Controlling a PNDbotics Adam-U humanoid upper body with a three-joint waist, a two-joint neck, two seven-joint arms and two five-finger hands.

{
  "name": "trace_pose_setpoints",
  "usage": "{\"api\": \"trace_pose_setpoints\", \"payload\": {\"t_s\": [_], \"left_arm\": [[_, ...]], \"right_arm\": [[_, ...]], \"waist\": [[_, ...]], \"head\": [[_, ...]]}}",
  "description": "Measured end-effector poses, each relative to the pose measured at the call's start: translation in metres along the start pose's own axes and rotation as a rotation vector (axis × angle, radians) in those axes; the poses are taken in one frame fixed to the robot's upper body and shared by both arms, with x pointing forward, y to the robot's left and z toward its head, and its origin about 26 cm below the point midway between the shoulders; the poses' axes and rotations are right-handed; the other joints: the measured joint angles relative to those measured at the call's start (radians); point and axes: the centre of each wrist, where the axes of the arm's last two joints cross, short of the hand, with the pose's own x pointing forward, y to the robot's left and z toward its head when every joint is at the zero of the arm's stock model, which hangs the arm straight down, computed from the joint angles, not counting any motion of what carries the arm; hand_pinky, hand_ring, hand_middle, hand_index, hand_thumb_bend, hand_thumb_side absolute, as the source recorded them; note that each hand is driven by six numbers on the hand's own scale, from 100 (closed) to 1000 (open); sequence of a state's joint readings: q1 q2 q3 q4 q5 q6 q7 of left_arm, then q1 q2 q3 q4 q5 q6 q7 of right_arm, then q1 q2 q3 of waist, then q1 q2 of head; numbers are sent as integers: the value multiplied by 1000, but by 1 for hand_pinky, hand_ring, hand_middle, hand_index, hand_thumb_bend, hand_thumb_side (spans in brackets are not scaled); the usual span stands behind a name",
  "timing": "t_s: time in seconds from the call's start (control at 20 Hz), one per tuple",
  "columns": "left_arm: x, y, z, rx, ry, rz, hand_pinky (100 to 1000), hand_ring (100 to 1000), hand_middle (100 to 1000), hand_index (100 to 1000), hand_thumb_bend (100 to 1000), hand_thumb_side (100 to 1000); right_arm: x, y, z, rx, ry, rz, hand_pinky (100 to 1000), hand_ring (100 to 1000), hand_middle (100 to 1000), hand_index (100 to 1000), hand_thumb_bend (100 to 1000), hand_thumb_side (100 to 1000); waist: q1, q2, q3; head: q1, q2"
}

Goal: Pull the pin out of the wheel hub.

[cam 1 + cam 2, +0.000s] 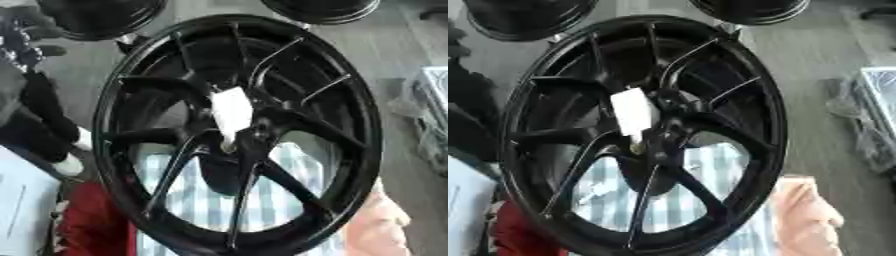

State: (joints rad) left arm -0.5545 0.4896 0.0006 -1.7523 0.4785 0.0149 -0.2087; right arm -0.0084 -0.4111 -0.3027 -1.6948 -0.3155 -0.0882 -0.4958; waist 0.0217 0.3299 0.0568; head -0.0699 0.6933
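Black wheel fills the view, tilted, spokes meeting at the hub. White pin sits in the hub centre, small brass-coloured tip at its lower end. Checked cloth visible behind the spokes. No robot hand in view; state cannot be told

Dark clothing along left edge, like a person's leg with a white shoe.

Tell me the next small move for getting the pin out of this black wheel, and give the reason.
Probably bring a hand up to the white pin at the hub of the black spoked alloy wheel. The pin is seated in the hub, nothing grips it, and no robot hand shows in either view, so pulling cannot begin yet.
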Motion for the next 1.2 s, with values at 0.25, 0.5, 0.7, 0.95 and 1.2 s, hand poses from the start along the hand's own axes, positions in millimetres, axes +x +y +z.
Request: {"api": "trace_pose_setpoints", "payload": {"t_s": [0.25, 0.5, 0.7, 0.95, 1.2], "left_arm": [[32, -3, -13, -56, -88, -4, 737, 773, 701, 779, 100, 614], [59, -10, -23, -115, -160, -6, 739, 774, 700, 781, 100, 594], [87, -19, -35, -231, -218, -70, 744, 776, 697, 791, 100, 580], [126, -33, -51, -509, -212, -298, 753, 776, 703, 798, 100, 567], [155, -44, -61, -722, -174, -530, 780, 794, 736, 811, 100, 567]], "right_arm": [[21, 2, -15, -11, -50, 0, 746, 658, 641, 836, 100, 548], [34, 3, -22, 2, -74, 25, 745, 656, 640, 834, 100, 544], [38, 2, -22, 10, -74, 44, 744, 654, 638, 834, 100, 545], [37, 1, -20, 16, -65, 67, 742, 653, 637, 833, 100, 545], [35, -1, -18, 19, -55, 88, 742, 651, 635, 832, 100, 545]], "waist": [[7, 0, 0], [13, 0, 0], [18, 0, -1], [26, -2, -2], [35, -5, 0]], "head": [[-1, 3], [-4, 7], [-8, 7], [-11, 8], [-13, 8]]}}
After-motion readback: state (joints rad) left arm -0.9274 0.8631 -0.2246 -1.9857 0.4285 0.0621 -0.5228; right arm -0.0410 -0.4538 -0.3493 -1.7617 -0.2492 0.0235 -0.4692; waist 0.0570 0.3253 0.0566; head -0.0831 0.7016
